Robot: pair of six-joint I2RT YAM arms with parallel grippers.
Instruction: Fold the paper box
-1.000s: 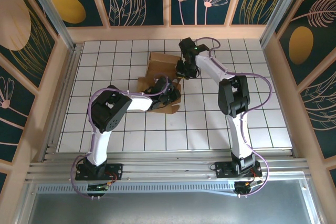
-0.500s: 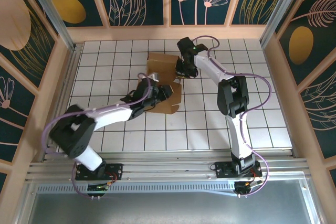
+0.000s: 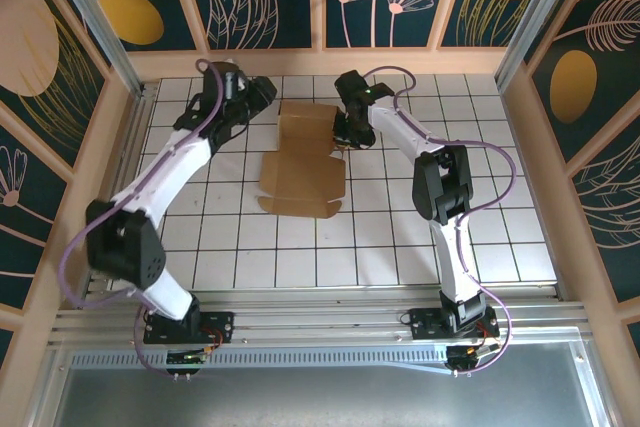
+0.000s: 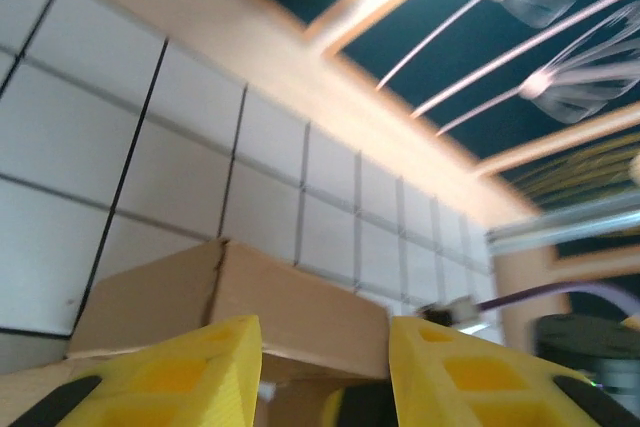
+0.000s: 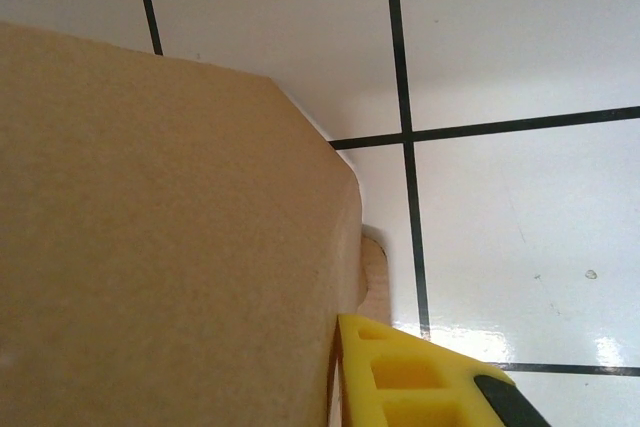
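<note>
Cardboard in plain brown: paper box (image 3: 300, 175) on the far middle of the tiled table (image 3: 480, 207), rear part raised into low walls, front panel flat. Left gripper (image 3: 258, 94) over the table's far-left tiles, well apart from the cardboard, yellow fingers (image 4: 170, 379) parted and empty. Right gripper (image 3: 340, 135) at the table's far middle, narrow, pinched on the box's right wall, one yellow finger (image 5: 410, 377) flush against the edge.

Probably lab enclosure, aluminium rails (image 3: 320, 325), patterned walls (image 3: 405, 2)

Brown paper box (image 3: 300, 175) on white-tiled table (image 3: 490, 217)
</note>
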